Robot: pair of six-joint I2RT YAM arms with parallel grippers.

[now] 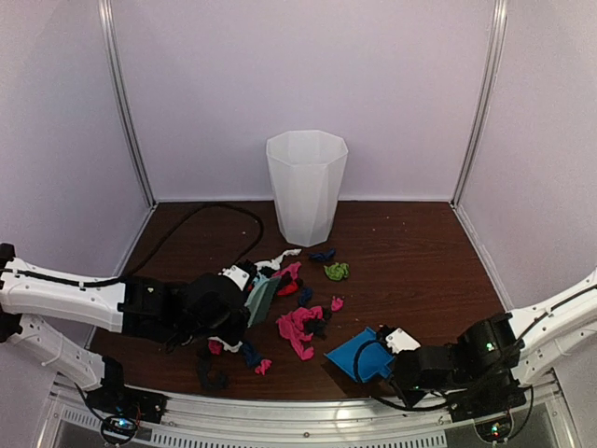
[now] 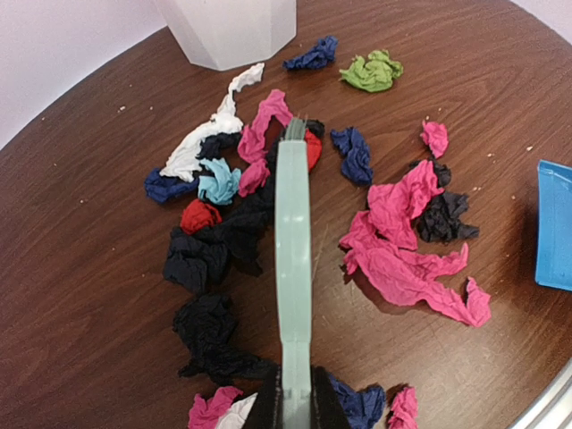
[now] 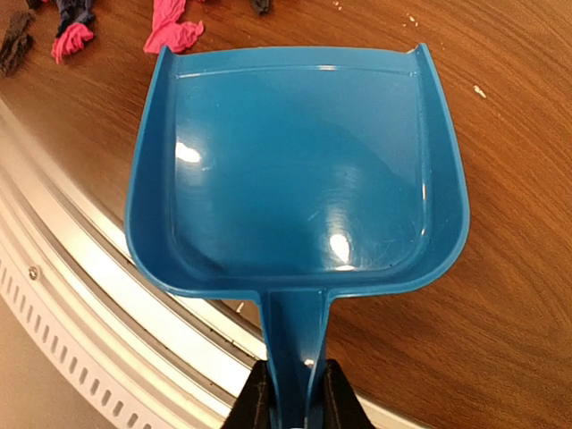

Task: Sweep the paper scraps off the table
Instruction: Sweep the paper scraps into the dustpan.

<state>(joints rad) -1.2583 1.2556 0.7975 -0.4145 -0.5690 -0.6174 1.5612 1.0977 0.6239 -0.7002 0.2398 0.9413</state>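
Paper scraps in pink (image 1: 298, 327), black, navy, red, white and green (image 1: 336, 271) lie spread over the middle of the table (image 1: 420, 252); they also show in the left wrist view (image 2: 407, 241). My left gripper (image 2: 295, 402) is shut on the handle of the mint-green brush (image 2: 293, 241), whose head sits among the scraps (image 1: 261, 297). My right gripper (image 3: 293, 402) is shut on the handle of the blue dustpan (image 3: 299, 170), held low at the front right (image 1: 364, 357), its mouth toward the scraps. The pan is empty.
A white faceted bin (image 1: 306, 185) stands at the back centre. A black cable (image 1: 201, 213) curves over the back left. The metal rail (image 1: 308, 415) runs along the front edge, under the dustpan's rear. Walls close in the left, back and right.
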